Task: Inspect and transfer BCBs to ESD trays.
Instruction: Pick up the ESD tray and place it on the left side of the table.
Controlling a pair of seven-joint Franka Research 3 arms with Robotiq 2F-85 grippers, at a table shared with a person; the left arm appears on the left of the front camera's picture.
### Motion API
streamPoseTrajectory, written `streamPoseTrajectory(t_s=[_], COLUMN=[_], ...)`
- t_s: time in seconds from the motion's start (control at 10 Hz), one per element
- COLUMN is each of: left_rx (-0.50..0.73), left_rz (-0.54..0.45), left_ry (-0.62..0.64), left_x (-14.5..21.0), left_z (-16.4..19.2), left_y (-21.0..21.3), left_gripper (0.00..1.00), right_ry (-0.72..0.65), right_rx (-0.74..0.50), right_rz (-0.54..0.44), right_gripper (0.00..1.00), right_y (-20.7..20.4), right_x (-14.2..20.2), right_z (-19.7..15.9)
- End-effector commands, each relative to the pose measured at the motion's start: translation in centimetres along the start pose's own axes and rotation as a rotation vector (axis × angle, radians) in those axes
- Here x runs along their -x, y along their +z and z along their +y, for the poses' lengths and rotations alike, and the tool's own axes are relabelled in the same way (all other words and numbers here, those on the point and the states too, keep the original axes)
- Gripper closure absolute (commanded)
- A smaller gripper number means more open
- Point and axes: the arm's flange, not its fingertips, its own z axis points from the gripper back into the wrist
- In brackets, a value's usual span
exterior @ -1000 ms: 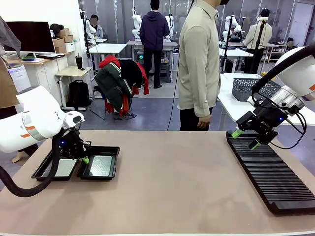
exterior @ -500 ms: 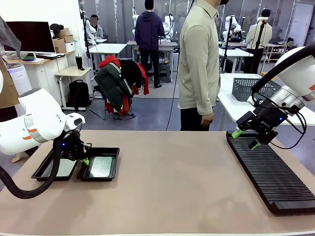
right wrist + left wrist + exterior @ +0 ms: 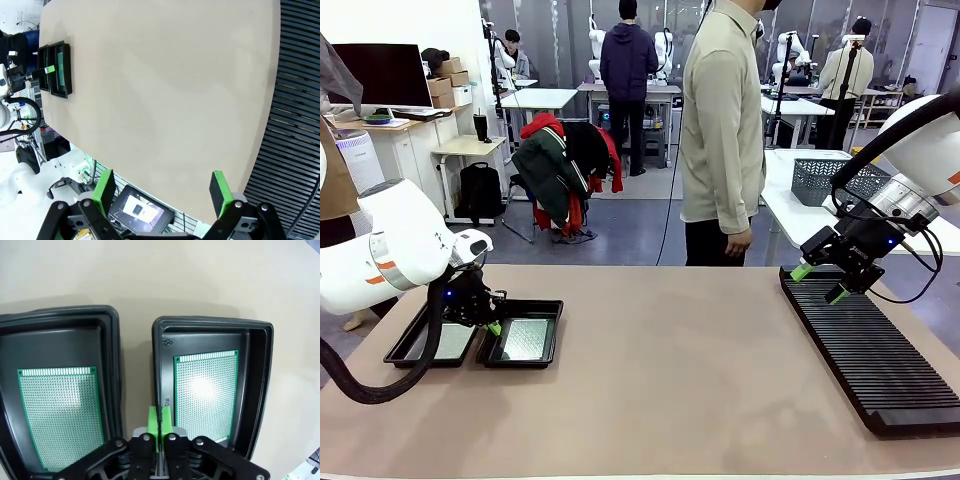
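Left wrist view: left gripper (image 3: 159, 422), pads closed, grips the left rim of the right one of two ESD trays (image 3: 260, 390), a BCB (image 3: 207, 390) in each. Right gripper (image 3: 819, 282), jaws wide apart, hangs over the far-right rack (image 3: 875, 350).

Bright even indoor light, glare on board (image 3: 206, 390); wrist views bowed at edges

I can't read any text, number or brand anywhere on my feeds. The only marks I can make out are some partly hidden moulded lettering by my left gripper's pads and a small moulded emblem on the inner wall of the ESD tray (image 3: 212, 395), at its far corner, too small to identify.
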Motion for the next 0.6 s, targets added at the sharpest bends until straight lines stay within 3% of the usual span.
streamPoseTrajectory(t_s=[0.0,0.1,0.2,0.3,0.4,0.5], left_rx=[0.0,-0.005,-0.017,-0.027,-0.036,-0.039], left_rz=[0.0,-0.003,-0.011,-0.014,-0.016,-0.024], left_ry=[0.0,0.009,0.001,-0.004,-0.005,-0.009], left_x=[0.0,0.1,0.1,0.1,0.2,0.3], left_z=[0.0,-0.3,-0.6,-0.9,-1.3,-1.7], left_y=[0.0,0.2,0.3,0.4,0.6,0.9], left_gripper=[0.97,0.81,0.79,0.63,0.6,0.44], right_ry=[-0.017,-0.017,-0.017,-0.017,-0.017,-0.017], right_rx=[0.002,0.002,0.002,0.002,0.002,0.002], right_rz=[-0.01,-0.01,-0.01,-0.01,-0.01,-0.01], right_gripper=[0.0,0.0,0.0,0.0,0.0,0.0], right_y=[-0.1,-0.1,-0.1,-0.1,-0.1,-0.1], right_x=[-0.1,-0.1,-0.1,-0.1,-0.1,-0.1], right_z=[0.1,0.1,0.1,0.1,0.1,0.1])
